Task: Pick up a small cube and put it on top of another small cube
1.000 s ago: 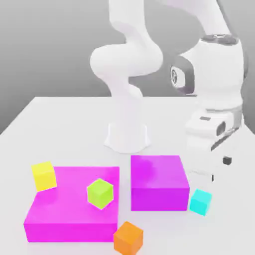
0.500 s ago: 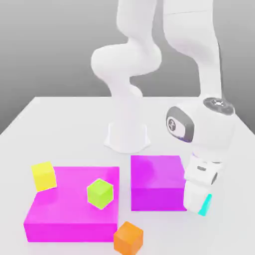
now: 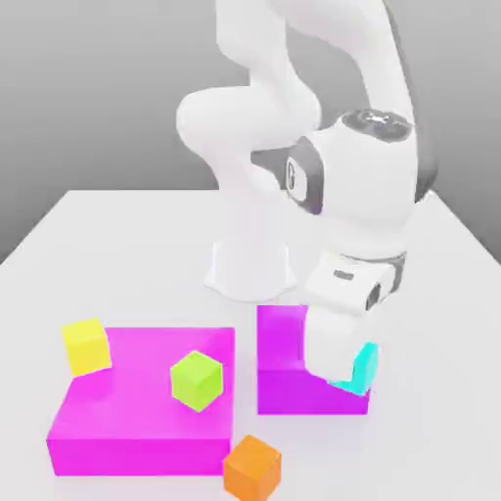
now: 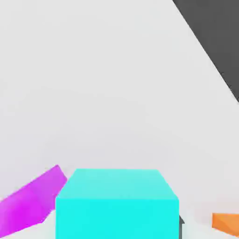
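With the cyan cube [image 3: 365,368] gripped between the jaws [image 3: 341,380] and apparently lifted, the pick-up was judged done, while the carry to the yellow cube [image 3: 87,346], well apart from the jaws on the broad magenta block [image 3: 147,391], and the stacking were left.

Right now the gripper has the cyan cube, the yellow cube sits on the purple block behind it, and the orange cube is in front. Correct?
Not quite: the exterior view shows the yellow cube on the wider pink block.
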Available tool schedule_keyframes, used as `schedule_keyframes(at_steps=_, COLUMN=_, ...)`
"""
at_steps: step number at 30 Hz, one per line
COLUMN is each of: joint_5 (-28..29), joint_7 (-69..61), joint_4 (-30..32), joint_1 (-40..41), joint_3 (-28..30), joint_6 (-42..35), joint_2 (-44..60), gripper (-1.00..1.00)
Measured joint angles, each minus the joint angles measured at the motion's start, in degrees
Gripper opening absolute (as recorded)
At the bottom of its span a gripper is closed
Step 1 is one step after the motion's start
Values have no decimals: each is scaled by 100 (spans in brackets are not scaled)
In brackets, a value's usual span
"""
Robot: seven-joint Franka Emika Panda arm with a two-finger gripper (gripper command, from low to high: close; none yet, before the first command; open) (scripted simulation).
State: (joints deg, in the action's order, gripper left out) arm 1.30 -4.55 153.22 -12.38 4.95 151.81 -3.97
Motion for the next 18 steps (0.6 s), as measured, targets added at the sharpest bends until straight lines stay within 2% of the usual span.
schedule_keyframes(at_steps=12, joint_5=1181, joint_7=-3305, joint_4=36, joint_1=1951, joint_3=2156, joint_6=-1300, joint_2=-1360, gripper=-100)
schedule_keyframes(at_steps=18, joint_5=703, joint_7=-3906, joint_4=280, joint_1=1827, joint_3=2569, joint_6=-586, joint_2=-671, gripper=-100)
